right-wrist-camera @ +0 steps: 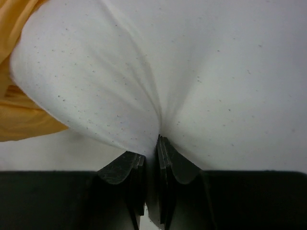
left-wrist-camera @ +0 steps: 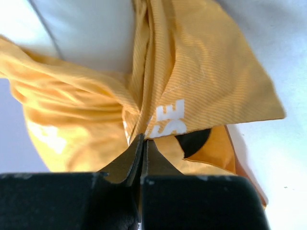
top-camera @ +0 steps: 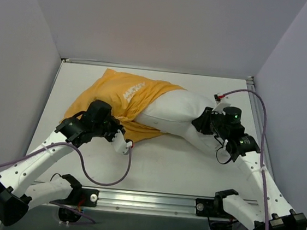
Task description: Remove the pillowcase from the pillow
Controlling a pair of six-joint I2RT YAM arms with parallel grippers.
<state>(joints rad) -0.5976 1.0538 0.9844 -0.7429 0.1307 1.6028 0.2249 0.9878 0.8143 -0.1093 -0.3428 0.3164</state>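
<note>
The orange-yellow pillowcase (top-camera: pixel 120 95) lies bunched at the back left of the table, white lettering up, still covering the left end of the white pillow (top-camera: pixel 181 115). The pillow's right part sticks out bare toward the right arm. My left gripper (top-camera: pixel 114 130) is shut on the pillowcase's near edge; in the left wrist view its jaws (left-wrist-camera: pixel 143 139) pinch a fold of the orange cloth (left-wrist-camera: pixel 192 81). My right gripper (top-camera: pixel 203 123) is shut on the pillow's right end; in the right wrist view the white fabric (right-wrist-camera: pixel 144 81) puckers into the pinch (right-wrist-camera: pixel 154 143), with orange cloth (right-wrist-camera: pixel 19 115) at the left.
The white table (top-camera: pixel 165 160) is boxed by grey walls at left, right and back. A metal rail (top-camera: pixel 150 201) with both arm bases runs along the near edge. Cables loop from each wrist over the table.
</note>
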